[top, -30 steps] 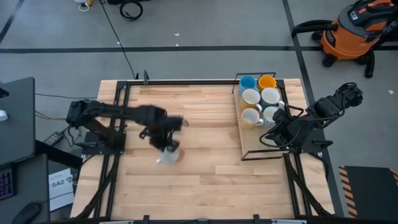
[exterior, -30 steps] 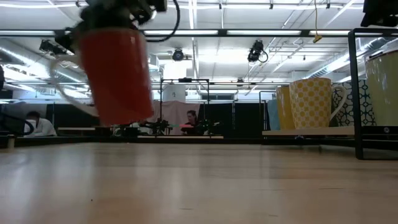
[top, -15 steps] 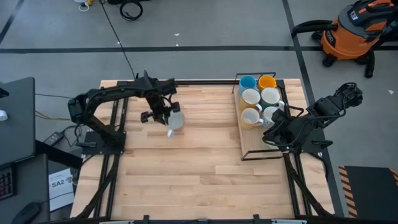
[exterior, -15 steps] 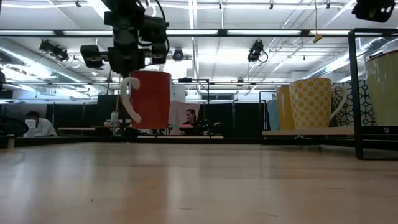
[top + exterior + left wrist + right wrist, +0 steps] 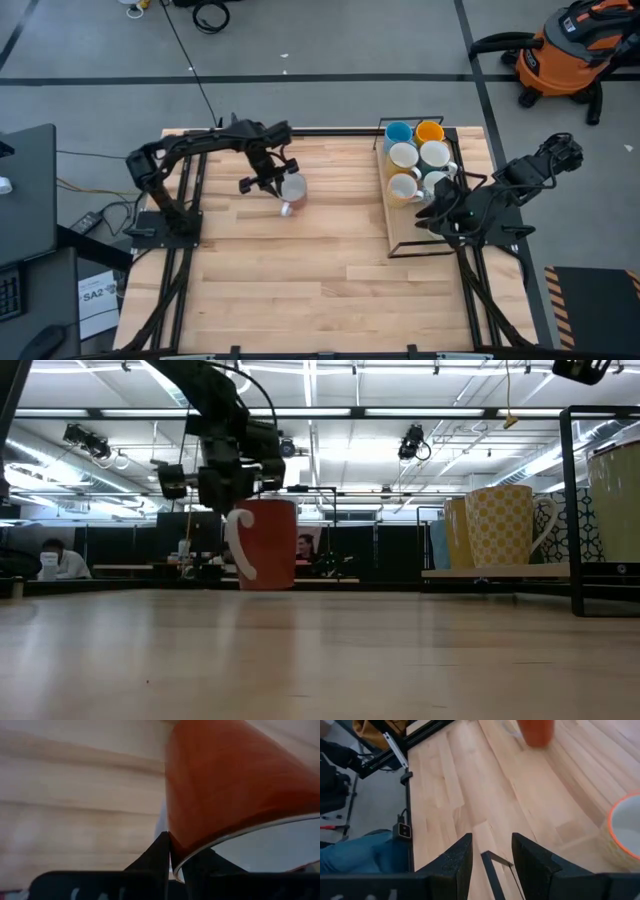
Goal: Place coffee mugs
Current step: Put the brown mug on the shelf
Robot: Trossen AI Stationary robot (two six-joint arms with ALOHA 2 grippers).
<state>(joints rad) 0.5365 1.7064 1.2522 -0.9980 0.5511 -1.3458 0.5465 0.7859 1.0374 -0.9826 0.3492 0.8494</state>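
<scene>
Over the far-left part of the table (image 5: pixel 300 280), the left gripper (image 5: pixel 272 180) holds the red-orange mug (image 5: pixel 268 545) by its rim, one finger inside and one outside as the left wrist view shows, jaws pinched together on the wall. From the low view the mug hangs upright with its white handle toward the camera and its base just above, or barely at, the wood; I cannot tell whether it touches. Judged step: setting this mug down on the open wood, left of the tray (image 5: pixel 400 245) at the right side, where the other mugs (image 5: pixel 415 160) already stand in two rows: light blue, orange-yellow and four white or cream ones can be made out from above, and a patterned one shows at the low view's right edge. The next move, as I read it, calls for keeping the mug level, lowering it onto the wood here, letting go and backing the gripper away. The right gripper (image 5: pixel 490 857) waits by the tray, fingers apart and holding nothing. Surface: pale butcher-block planks in a black frame. Room: grey floor, an orange shop vacuum (image 5: pixel 570 50) at far right, ceiling strip lights, and seated people far behind the table.
</scene>
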